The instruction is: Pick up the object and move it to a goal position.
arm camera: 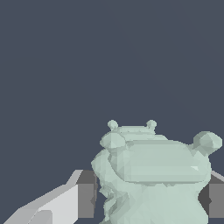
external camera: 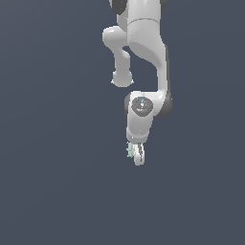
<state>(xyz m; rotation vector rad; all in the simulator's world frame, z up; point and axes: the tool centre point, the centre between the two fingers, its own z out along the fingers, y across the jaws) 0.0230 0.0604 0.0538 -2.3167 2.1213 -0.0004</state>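
Note:
The object (arm camera: 153, 166) is a pale mint-green blocky thing with knobbly, spiky edges. It fills the space between my two fingers in the wrist view. The left finger pad (arm camera: 86, 194) and the right one (arm camera: 215, 200) both press against its sides, so my gripper (arm camera: 151, 199) is shut on it. In the exterior view only a sliver of the object (external camera: 129, 150) peeks out beside the gripper (external camera: 137, 156), below the white arm. The arm hides the rest of it there.
A plain dark grey-blue surface (external camera: 57, 182) spreads around the arm on all sides. The white arm links (external camera: 143, 43) reach down from the exterior view's upper edge.

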